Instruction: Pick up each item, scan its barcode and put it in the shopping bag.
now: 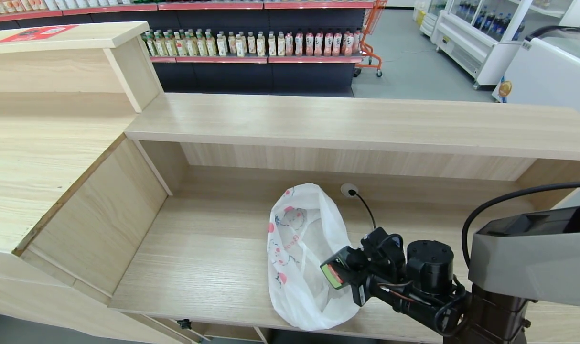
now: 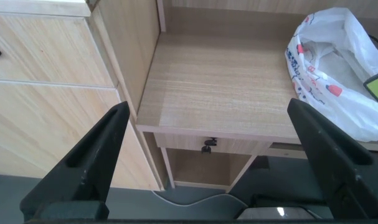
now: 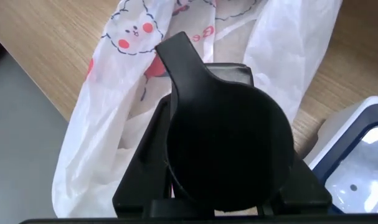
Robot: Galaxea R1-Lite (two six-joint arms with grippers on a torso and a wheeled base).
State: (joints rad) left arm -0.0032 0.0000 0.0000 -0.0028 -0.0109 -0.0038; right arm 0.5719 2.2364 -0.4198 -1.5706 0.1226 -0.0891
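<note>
over the shopping bag (image 1: 295, 248) on the tabletop (image 1: 199, 258), the right gripper (image 1: 348, 272) pinches a black, green-faced item (image 1: 334, 276) in its fingers; the left gripper (image 2: 207, 111) fingers are spread.

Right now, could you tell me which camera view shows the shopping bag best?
The head view: the shopping bag lies almost whole on the counter, mouth open. The left wrist view catches just part of the bag at the picture's edge; in the right wrist view a black shape close to the camera covers much of it.
</note>
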